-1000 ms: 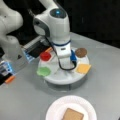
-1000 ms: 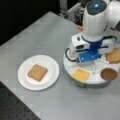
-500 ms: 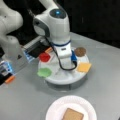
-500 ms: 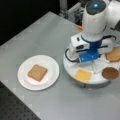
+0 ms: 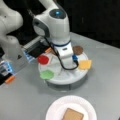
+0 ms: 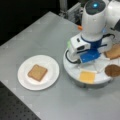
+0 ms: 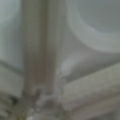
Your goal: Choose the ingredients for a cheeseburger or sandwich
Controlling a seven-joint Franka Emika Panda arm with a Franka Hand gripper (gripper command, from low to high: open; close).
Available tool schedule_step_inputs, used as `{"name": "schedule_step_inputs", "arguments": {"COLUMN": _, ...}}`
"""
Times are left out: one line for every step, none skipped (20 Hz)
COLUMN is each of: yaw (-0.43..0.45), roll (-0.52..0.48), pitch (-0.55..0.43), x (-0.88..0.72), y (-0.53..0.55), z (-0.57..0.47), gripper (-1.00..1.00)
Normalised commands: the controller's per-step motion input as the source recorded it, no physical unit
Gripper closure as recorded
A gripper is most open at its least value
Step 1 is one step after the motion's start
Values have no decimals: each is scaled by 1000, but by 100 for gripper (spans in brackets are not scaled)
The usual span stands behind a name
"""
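My gripper hangs low over the tray's centre, grip state unclear; one toast plated; risk: snagging a divider, tipping cheese.

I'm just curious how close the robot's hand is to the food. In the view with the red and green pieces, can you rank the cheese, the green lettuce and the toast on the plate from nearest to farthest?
The gripper is down over the tray's middle.
1. Cheese, at its right.
2. Green lettuce, lower left.
3. Toast, on the plate at the bottom.
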Motion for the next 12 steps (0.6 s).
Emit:
{"name": "schedule_step_inputs", "arguments": {"yaw": 159, "roll": 173, "pitch": 73, "x": 87, "y": -170, "z": 33, "gripper": -100}}
{"name": "schedule_step_inputs", "arguments": {"yaw": 138, "roll": 174, "pitch": 74, "x": 88, "y": -173, "z": 33, "gripper": -100}}
{"name": "schedule_step_inputs", "arguments": {"yaw": 118, "roll": 177, "pitch": 77, "x": 89, "y": -173, "z": 31, "gripper": -100}}
{"name": "schedule_step_inputs", "arguments": {"yaw": 96, "roll": 178, "pitch": 78, "x": 90, "y": -170, "z": 28, "gripper": -100}}
{"name": "schedule_step_inputs", "arguments": {"yaw": 83, "roll": 177, "pitch": 78, "x": 91, "y": -169, "z": 24, "gripper": -100}}
{"name": "schedule_step_inputs", "arguments": {"yaw": 67, "roll": 176, "pitch": 75, "x": 91, "y": -166, "z": 21, "gripper": -100}}
{"name": "schedule_step_inputs", "arguments": {"yaw": 47, "roll": 175, "pitch": 76, "x": 87, "y": -162, "z": 21, "gripper": -100}}
{"name": "schedule_step_inputs", "arguments": {"yaw": 30, "roll": 175, "pitch": 80, "x": 81, "y": -157, "z": 22, "gripper": -100}}
{"name": "schedule_step_inputs", "arguments": {"yaw": 27, "roll": 175, "pitch": 81, "x": 78, "y": -154, "z": 23, "gripper": -100}}
{"name": "schedule_step_inputs", "arguments": {"yaw": 11, "roll": 173, "pitch": 87, "x": 74, "y": -149, "z": 25, "gripper": -100}}
{"name": "schedule_step_inputs", "arguments": {"yaw": -1, "roll": 172, "pitch": 89, "x": 69, "y": -138, "z": 29, "gripper": -100}}
{"name": "schedule_step_inputs", "arguments": {"yaw": -14, "roll": 172, "pitch": 91, "x": 62, "y": -123, "z": 34, "gripper": -100}}
